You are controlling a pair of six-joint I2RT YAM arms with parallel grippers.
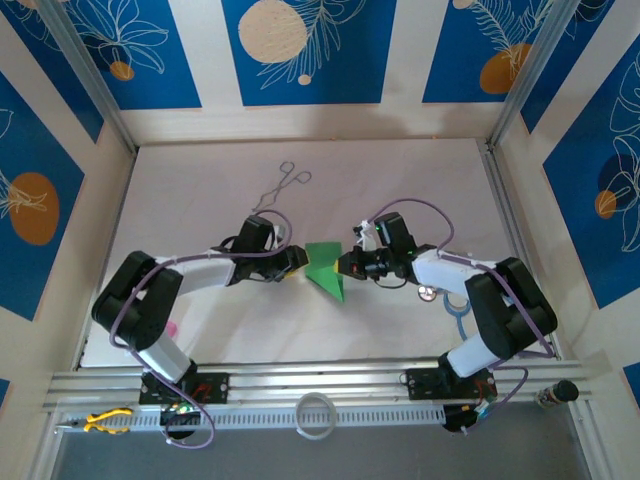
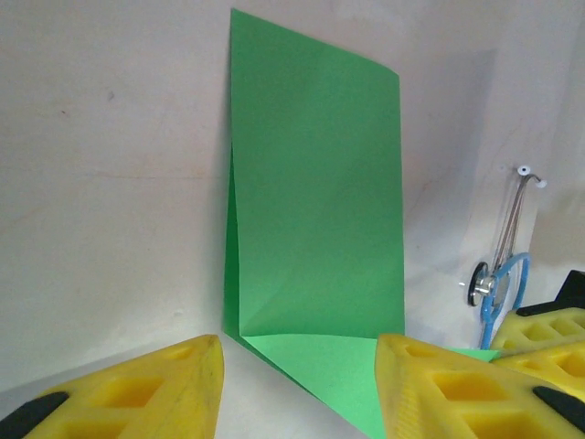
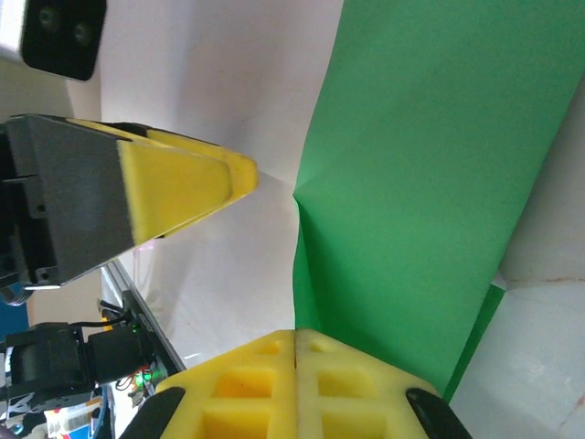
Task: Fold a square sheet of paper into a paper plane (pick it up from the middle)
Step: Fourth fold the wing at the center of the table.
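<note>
The square sheet of paper [image 1: 325, 268] is bright green and creased into a pointed, triangular outline at mid-table between both grippers. In the left wrist view one flap of the paper [image 2: 315, 183] stands upright and a lower flap lies flat toward the camera. My left gripper [image 2: 300, 375] is open, its yellow fingers on either side of that lower flap without pinching it. My right gripper [image 3: 294, 337] is shut, and the folded edge of the paper [image 3: 430, 165] runs down into its closed fingertips. From above, the left gripper [image 1: 297, 262] and right gripper [image 1: 347, 266] face each other across the sheet. No paper plane shape is in view.
Thin metal forceps [image 1: 285, 185] lie on the table behind the left arm. A blue stethoscope sits by the right arm and a small pink item [image 1: 172, 328] by the left arm's base. A white ring [image 1: 316, 413] rests on the front rail.
</note>
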